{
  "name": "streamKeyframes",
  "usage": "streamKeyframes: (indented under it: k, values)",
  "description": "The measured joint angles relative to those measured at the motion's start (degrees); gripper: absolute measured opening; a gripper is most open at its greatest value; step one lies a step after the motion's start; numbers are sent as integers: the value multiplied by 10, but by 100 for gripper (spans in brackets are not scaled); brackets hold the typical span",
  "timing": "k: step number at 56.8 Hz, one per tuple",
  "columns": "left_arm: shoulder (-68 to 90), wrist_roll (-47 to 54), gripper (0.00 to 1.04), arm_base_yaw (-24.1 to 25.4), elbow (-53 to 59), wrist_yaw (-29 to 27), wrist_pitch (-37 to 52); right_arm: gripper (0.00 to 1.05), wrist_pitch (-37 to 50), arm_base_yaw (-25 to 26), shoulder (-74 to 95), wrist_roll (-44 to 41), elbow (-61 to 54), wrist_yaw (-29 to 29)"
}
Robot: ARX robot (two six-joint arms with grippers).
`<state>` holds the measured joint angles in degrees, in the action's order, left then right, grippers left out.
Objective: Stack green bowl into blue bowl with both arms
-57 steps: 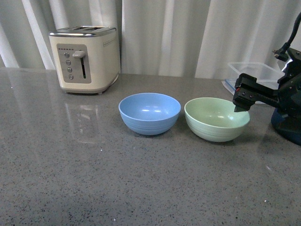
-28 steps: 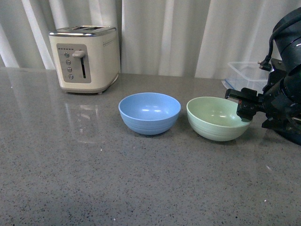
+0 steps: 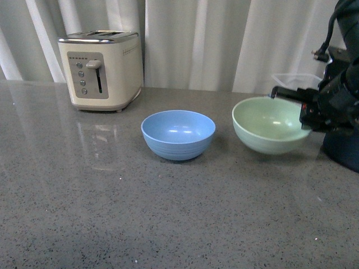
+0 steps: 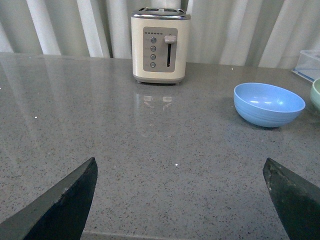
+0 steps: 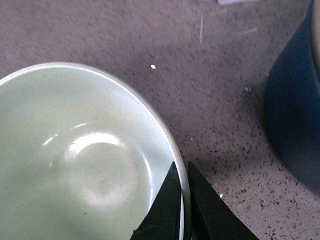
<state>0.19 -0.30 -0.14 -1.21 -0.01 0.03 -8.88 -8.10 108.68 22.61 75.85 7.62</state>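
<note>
While looking from the front, found the pale mint-green round matte bowl (image 3: 269, 126) at the right of the speckled grey stone counter (image 3: 112, 213), tilted with its mouth toward the camera. Judged it raised off the surface, going by the shadow under it. Found the black right gripper (image 3: 305, 115) clamped on the right-hand rim of that bowl. Confirmed the grip from the right wrist: 2 thin black fingers (image 5: 167, 210) drawn close together, 1 inside the wall and 1 outside, with only the rim between them.

Noted the light sky-blue round matte bowl (image 3: 178, 134) upright on the counter, left of the green bowl and apart from it, with nothing inside.

From the left wrist, saw the left gripper (image 4: 179, 165) with its 2 dark fingers (image 4: 65, 205) spread wide, holding nothing, low over bare counter and well apart from the blue bowl. Caught only a sliver of the green bowl at the edge of that view, beyond the blue one.

Placed a cream toaster with a metal top (image 3: 101, 70) at the back left, before pale pleated curtains (image 3: 224, 39). Spotted a dark navy round pot (image 3: 345, 148) just right of the green bowl, partly hidden by the right arm, and a clear plastic container (image 3: 297, 84) behind them.
</note>
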Motion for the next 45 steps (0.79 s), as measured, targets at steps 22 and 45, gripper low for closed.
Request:
streamKeyframes:
  k: [22,45]
  values:
    - [0,0,98,0,0,0,0,1,-18,-95,-26,-27,102,-9]
    - [0,0,98,0,0,0,0,1,-35,-152,74,-60,163,23]
